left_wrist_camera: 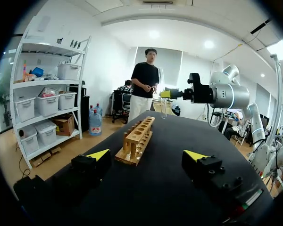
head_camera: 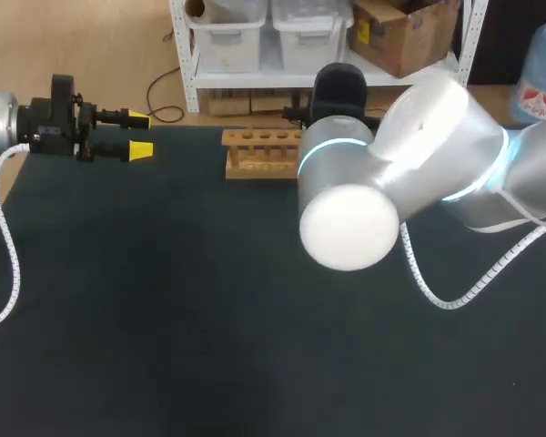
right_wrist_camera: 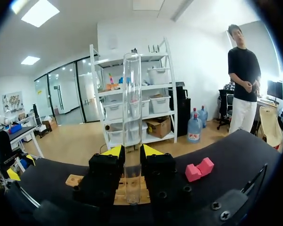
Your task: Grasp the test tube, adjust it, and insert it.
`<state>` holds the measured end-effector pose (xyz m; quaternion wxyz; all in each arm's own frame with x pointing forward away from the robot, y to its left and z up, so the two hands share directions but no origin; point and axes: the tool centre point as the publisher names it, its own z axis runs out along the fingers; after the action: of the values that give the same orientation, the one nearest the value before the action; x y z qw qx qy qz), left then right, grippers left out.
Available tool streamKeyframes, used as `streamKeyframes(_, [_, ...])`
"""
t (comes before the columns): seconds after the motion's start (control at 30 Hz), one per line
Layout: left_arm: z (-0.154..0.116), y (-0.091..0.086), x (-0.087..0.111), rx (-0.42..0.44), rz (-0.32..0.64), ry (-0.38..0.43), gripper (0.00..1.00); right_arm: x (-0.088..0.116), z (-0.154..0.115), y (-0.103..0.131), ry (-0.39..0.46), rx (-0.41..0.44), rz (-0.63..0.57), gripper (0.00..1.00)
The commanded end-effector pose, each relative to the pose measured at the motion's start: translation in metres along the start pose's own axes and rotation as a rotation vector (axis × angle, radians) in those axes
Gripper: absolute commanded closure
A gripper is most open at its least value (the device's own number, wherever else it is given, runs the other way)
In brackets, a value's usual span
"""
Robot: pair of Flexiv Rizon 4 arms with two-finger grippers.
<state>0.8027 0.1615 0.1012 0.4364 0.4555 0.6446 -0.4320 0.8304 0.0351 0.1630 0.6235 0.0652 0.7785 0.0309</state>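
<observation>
Black table point(head_camera: 164, 319) on a light wood-look floor point(head_camera: 73, 55). Behind it, a white shelf unit point(head_camera: 184, 55) w/ clear plastic bins point(head_camera: 227, 41) & a cardboard box point(head_camera: 405, 36); blue water jug point(head_camera: 541, 68) beside it. White walls point(right_wrist_camera: 198, 61), glass partitions point(right_wrist_camera: 68, 94), bright ceiling panels point(right_wrist_camera: 40, 12).

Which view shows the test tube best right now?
Right wrist view: the test tube stands upright, clamped between the right gripper's fingers. Left wrist view shows it small and faint in that gripper; head view shows only its upper part, faintly, past the right gripper.
</observation>
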Motion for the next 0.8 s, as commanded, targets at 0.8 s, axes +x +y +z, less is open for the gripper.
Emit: streamKeyframes(0.8, [0.000, 0.000, 0.001, 0.000, 0.003, -0.003, 0.00, 0.001, 0.024, 0.003, -0.176, -0.026, -0.036, 1.00])
